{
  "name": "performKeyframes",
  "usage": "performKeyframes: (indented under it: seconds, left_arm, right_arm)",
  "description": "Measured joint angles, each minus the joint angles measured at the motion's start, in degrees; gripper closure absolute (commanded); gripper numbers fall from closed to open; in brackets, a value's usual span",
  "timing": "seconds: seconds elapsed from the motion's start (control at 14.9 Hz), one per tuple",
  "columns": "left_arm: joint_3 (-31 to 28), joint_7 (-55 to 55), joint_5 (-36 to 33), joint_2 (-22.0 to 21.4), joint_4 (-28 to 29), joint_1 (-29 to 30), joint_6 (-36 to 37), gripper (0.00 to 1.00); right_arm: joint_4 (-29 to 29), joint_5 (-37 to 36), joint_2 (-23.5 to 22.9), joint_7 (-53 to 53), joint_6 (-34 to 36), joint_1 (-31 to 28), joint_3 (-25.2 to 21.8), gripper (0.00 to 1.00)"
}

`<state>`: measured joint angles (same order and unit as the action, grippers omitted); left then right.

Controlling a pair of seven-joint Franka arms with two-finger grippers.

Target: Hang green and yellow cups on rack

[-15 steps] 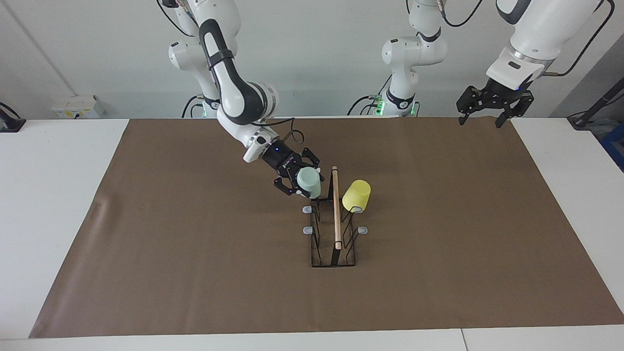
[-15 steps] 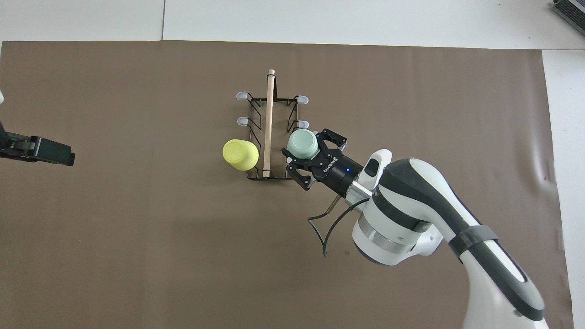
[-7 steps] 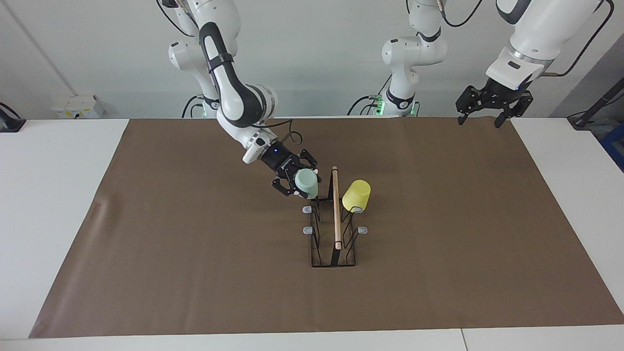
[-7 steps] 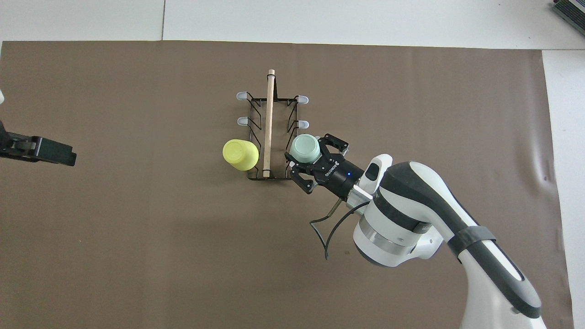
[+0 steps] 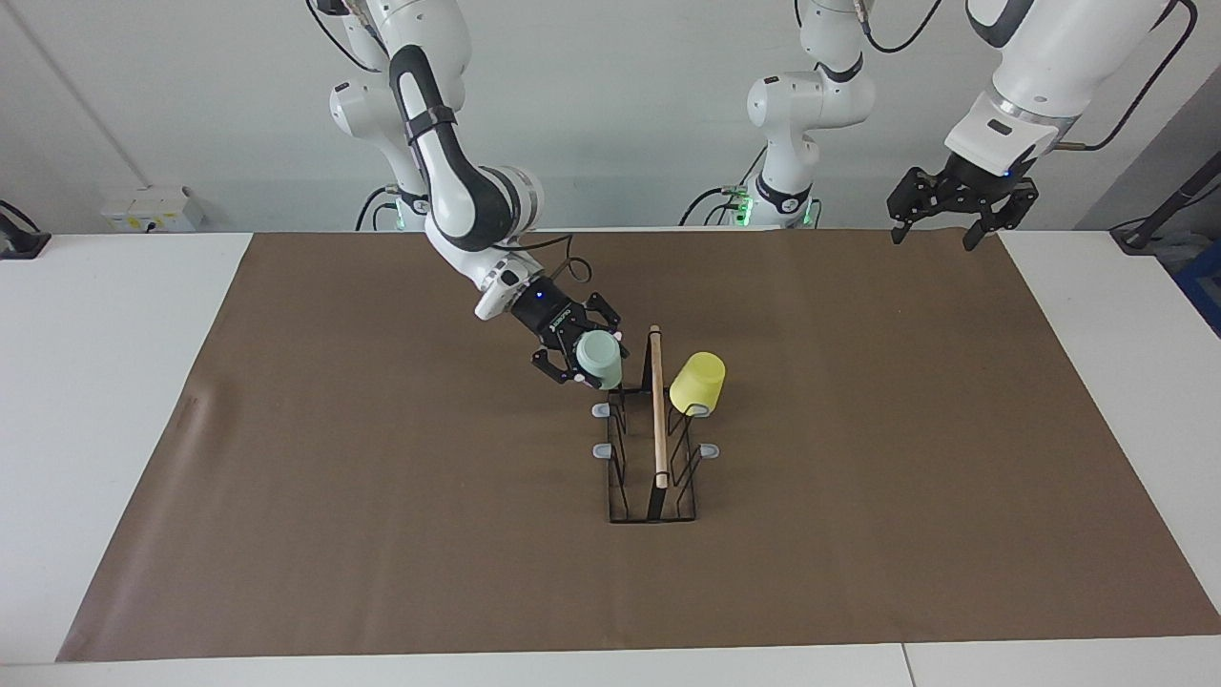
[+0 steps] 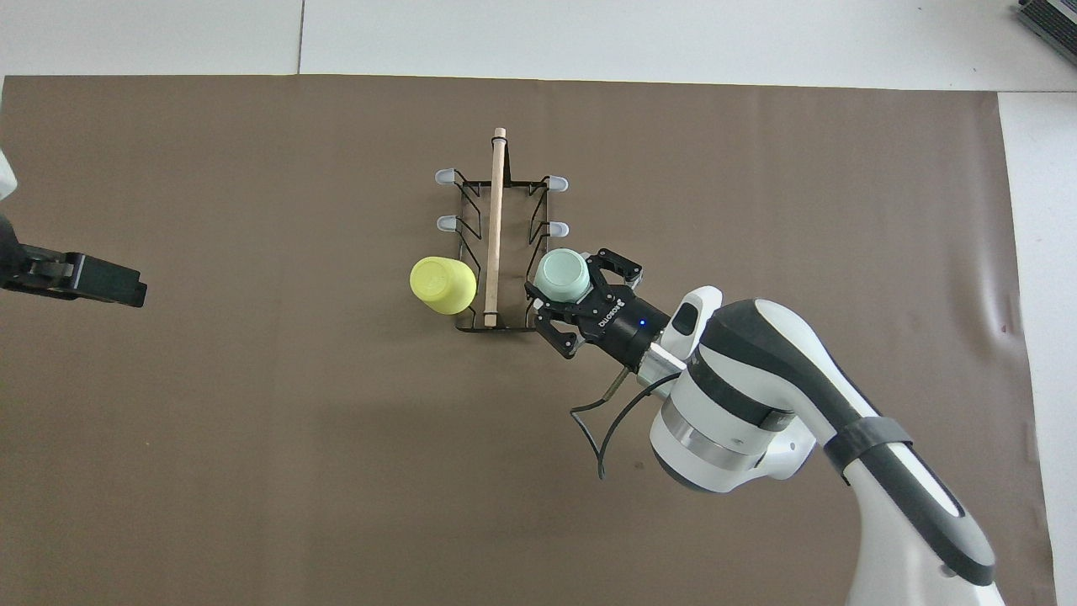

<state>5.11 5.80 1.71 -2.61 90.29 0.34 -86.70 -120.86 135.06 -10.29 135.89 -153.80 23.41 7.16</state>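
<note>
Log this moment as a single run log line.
yellow cup: hung on rack | green cup: in right gripper at peg nearest robots | left gripper: waiting raised, empty

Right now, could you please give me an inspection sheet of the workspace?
Surface: white table under a brown mat.
Job's things: yellow cup upturned on a rack peg at the rack's end nearest the robots; green cup at the matching peg, held.
Clutter: nothing seen.
Grippers: right gripper grips the green cup; left gripper open, waits raised over the mat's edge.
Cables: black cable loops from the right wrist.
Surroundings: pale wall, a socket box at the table's edge.
</note>
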Motion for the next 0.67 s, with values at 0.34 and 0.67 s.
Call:
performKeyframes:
  seconds: [0.34,0.67]
  left_arm:
    - [0.0,0.0,0.0,0.0,0.0,0.0,0.1,0.0]
    - [0.0,0.0,0.0,0.0,0.0,0.0,0.1,0.0]
  right_arm:
    - [0.0,0.0,0.0,0.0,-0.1,0.1,0.0,0.0]
    - [0.0,0.0,0.0,0.0,-0.5,0.1,0.0,0.0]
